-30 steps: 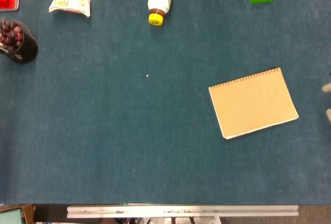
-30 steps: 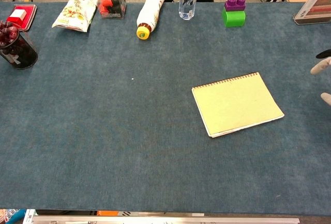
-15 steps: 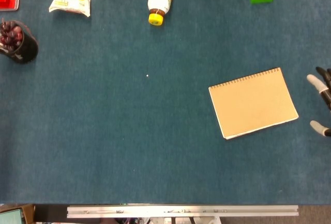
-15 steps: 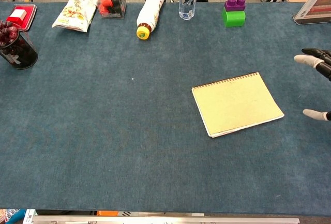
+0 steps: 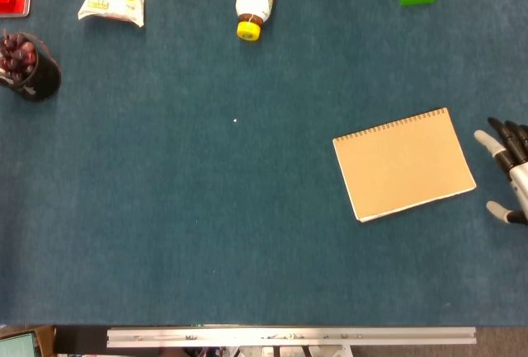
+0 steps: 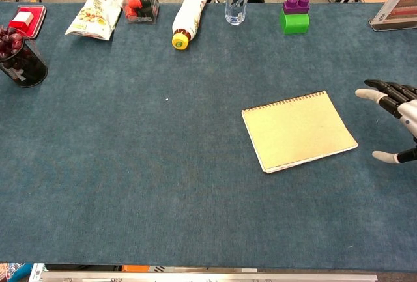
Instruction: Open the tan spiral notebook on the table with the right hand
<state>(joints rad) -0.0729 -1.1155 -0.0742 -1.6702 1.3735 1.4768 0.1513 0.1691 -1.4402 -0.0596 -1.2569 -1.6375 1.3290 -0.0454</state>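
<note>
The tan spiral notebook lies closed and flat on the blue bench, its cover down and its wire binding along the far edge, so the opening has not begun; the whole lift of the cover is left to do. The right hand is beside the notebook's right edge, near it but apart from it, with nothing touching the cover. Its fingers are spread and empty, thumb held apart from the rest and pointing toward the notebook. Only part of the hand shows at the frame edge. The left hand is not in either view. The likely next step is reaching the cover's free near edge.
</note>
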